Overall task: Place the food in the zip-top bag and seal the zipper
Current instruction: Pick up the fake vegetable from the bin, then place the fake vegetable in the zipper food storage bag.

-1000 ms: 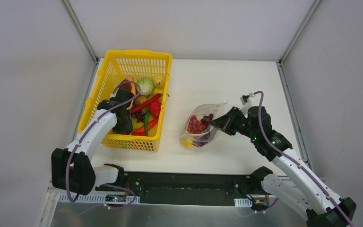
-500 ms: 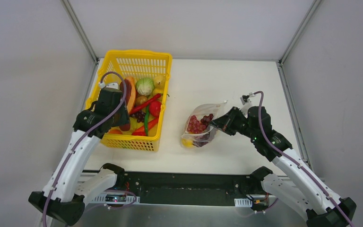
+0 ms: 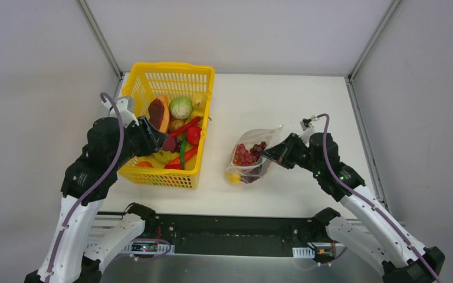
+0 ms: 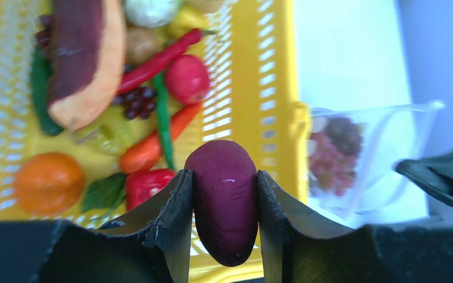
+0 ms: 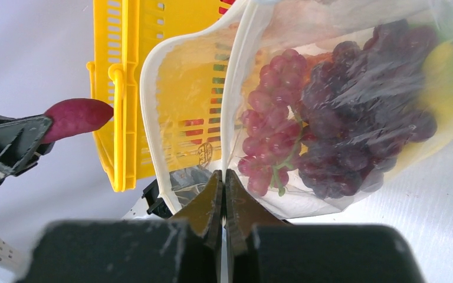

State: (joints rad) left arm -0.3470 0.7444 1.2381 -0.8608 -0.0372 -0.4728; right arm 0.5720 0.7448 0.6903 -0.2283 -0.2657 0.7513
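1. Your left fingers point(image 4: 177, 203) pinch a purple root-shaped piece point(image 4: 224, 215) by its sides, with its rounded end poking out past the tips.
2. From above, that piece point(image 3: 168, 143) hangs over the near part of the yellow basket point(image 3: 153, 75), clear of the food lying under it and well apart from the bag.
3. The basket holds the rest: an orange-skinned wedge point(image 3: 159, 113), a pale green cabbage point(image 3: 181, 108), a red chilli point(image 4: 162, 58), a carrot point(image 4: 153, 144) and an orange point(image 4: 48, 181), among others.
4. Your right fingers point(image 5: 215, 197) are pressed together on the bag's point(image 3: 253, 147) thin near edge, holding it tilted up off the bench point(image 3: 283, 106).
5. The bag sits right of the basket, with red and dark grapes point(image 5: 330, 130) and a yellow piece point(image 3: 233, 177) inside.
6. The zipper strip point(image 5: 143, 100) is unsealed, and the mouth gapes toward the basket.
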